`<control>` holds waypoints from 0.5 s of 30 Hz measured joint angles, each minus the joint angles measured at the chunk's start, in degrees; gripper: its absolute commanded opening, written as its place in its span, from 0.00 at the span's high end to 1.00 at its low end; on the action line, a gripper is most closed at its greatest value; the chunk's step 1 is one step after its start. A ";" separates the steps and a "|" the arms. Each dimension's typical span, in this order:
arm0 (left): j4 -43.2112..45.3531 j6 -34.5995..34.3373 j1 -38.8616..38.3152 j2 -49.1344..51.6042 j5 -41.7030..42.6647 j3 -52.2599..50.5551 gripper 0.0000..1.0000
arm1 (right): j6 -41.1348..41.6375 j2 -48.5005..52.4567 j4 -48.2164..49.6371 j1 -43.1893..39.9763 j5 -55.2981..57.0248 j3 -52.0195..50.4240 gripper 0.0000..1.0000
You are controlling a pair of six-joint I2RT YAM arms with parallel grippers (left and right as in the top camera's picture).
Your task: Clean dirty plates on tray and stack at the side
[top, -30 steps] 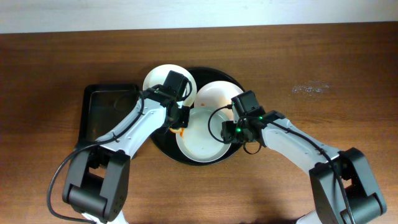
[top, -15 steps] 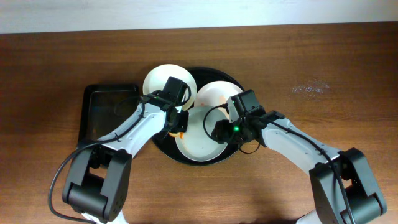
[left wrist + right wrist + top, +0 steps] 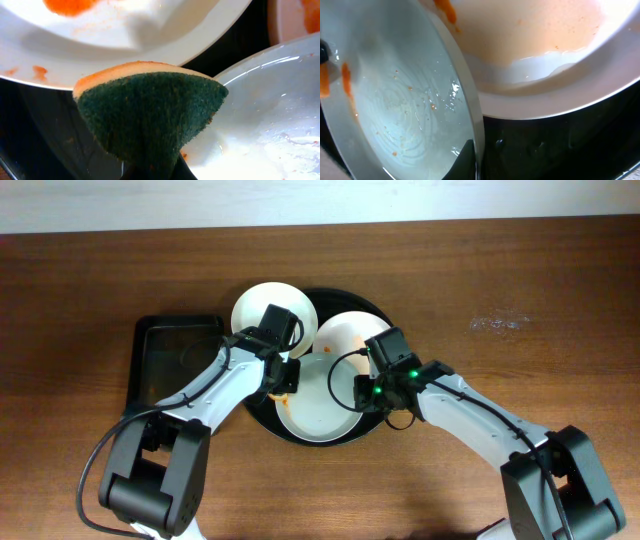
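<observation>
The round black tray (image 3: 345, 298) holds three white plates. The back-left plate (image 3: 262, 305) carries orange sauce (image 3: 70, 5) and overhangs the rim. The back-right plate (image 3: 345, 332) has a thin orange film (image 3: 535, 45). The front plate (image 3: 315, 408) is wet, with a few specks (image 3: 395, 100). My right gripper (image 3: 362, 392) is shut on that plate's right rim, one finger inside it and the rim pinched (image 3: 474, 160). My left gripper (image 3: 283, 377) is shut on a sponge (image 3: 150, 110), green scouring side out, at the front plate's left edge (image 3: 265, 115).
A smaller rectangular black tray (image 3: 175, 360) lies left of the round one, with my left arm passing over its right side. Bare brown table (image 3: 520, 280) stretches to the right and along the front.
My right gripper has closed onto the front plate's rim, and the plate has shifted slightly left and toward the front. The left gripper and sponge have barely moved.
</observation>
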 measured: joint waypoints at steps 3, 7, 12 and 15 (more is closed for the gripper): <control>0.48 -0.02 0.00 -0.35 0.11 0.00 1.00 | -0.22 0.00 0.00 0.35 1.40 0.00 0.96; 0.70 -0.02 -0.02 -4.96 2.10 0.02 1.00 | -0.74 0.00 0.22 0.50 1.66 0.00 0.96; -2.73 0.00 -0.28 -9.73 10.36 0.26 1.00 | -0.90 0.00 0.20 0.76 1.66 0.00 0.96; -6.29 0.00 -0.28 -9.70 12.68 0.26 1.00 | -0.90 0.00 -0.02 0.79 1.73 0.00 0.96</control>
